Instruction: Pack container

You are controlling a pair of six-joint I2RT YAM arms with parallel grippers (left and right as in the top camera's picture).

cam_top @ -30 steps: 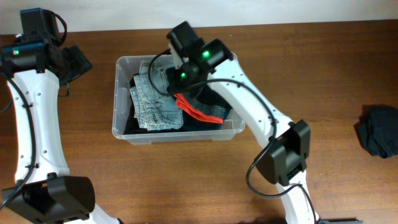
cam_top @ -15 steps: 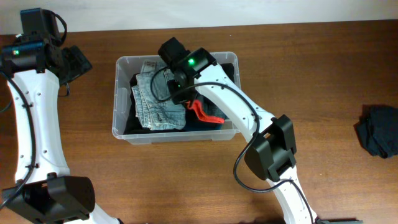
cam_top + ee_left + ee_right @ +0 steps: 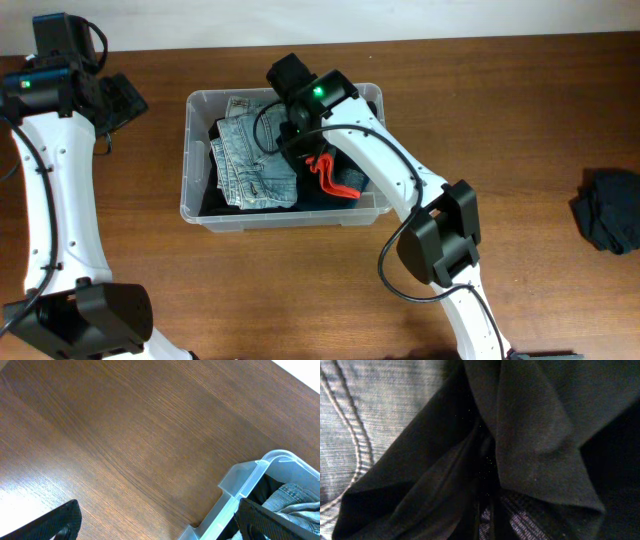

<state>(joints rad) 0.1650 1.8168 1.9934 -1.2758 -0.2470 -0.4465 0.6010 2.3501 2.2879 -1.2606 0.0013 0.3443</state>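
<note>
Deep inside container (image 3: 186,160), right claw (image 3: 295,130) sits closed, buried in dark cloth (image 3: 535,435) beside jeans (image 3: 245,165), seemingly tucking it down; left claw (image 3: 160,517) hangs open outside, idle.

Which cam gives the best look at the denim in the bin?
Overhead: nearly all the folded denim shows, lying in the left half of the container. Left wrist catches only a sliver past the container's corner. Right wrist sees a close-up patch with a seam, beside dark cloth.
</note>
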